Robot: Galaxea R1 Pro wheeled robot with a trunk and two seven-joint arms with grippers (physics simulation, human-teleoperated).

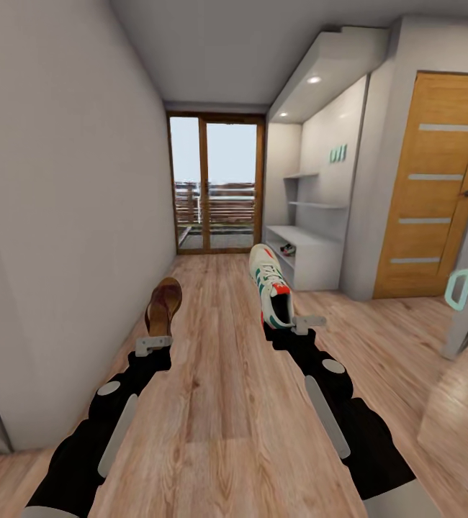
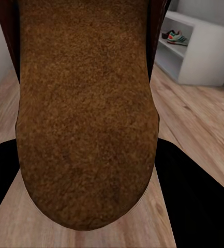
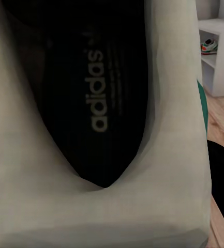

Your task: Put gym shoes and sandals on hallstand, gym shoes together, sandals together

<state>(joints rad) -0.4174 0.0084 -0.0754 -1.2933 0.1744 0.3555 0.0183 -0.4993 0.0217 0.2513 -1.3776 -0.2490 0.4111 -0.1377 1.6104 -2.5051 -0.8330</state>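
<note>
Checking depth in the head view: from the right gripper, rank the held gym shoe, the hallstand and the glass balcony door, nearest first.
1. Gym shoe, held in the right gripper.
2. Hallstand, ahead on the right wall.
3. Glass balcony door, at the corridor's far end.

Brown sandal [image 1: 163,306] and white sneaker [image 1: 271,285] held aloft, toes forward.

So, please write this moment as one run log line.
left gripper: holds sandal | right gripper: holds gym shoe | hallstand: ahead, one gym shoe and one sandal shelved
</note>
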